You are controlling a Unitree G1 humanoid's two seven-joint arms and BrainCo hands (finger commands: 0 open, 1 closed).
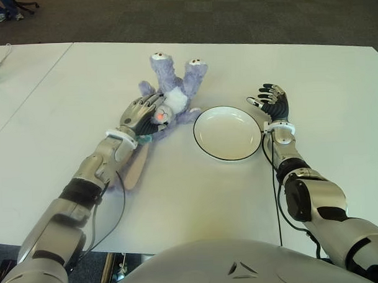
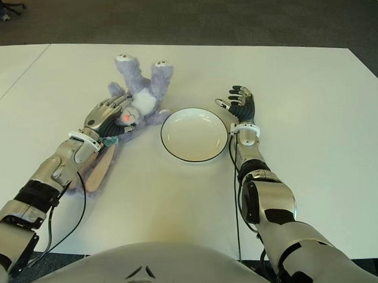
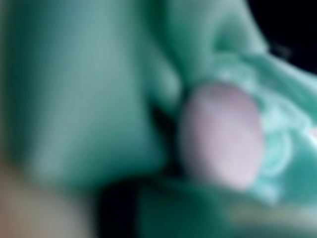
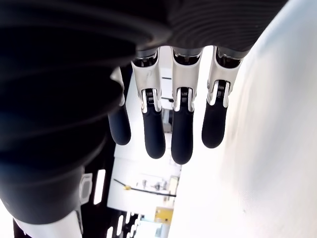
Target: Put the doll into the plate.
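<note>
On the white tabletop (image 1: 197, 197) a purple plush rabbit doll (image 1: 173, 92) lies on its back, its two feet pointing away from the robot and its white belly turned up. One long ear with a tan inner side stretches back toward the robot, lying flat beside the left forearm. The doll lies just to the left of a white plate (image 1: 228, 132) with a thin dark rim; the doll's near side comes right up to the plate's left edge, but none of it lies inside the plate, which holds nothing.

The left hand (image 1: 142, 113) lies over the doll's head, palm down, its metallic fingers (image 1: 151, 103) curled onto the plush around the face, where an orange nose shows between them. From the eye views the fingers press onto the head, though whether they have fully closed around it cannot be told. The left wrist view shows only a close blur of greenish fabric and a pale pink rounded patch, so it adds nothing about the grip.

The right hand (image 1: 271, 101) shows just to the right of the plate, near its far right edge. Its dark-tipped fingers (image 4: 182, 134) are stretched out, slightly apart, and hold nothing; the right wrist view shows them straight and side by side above the tabletop.
</note>
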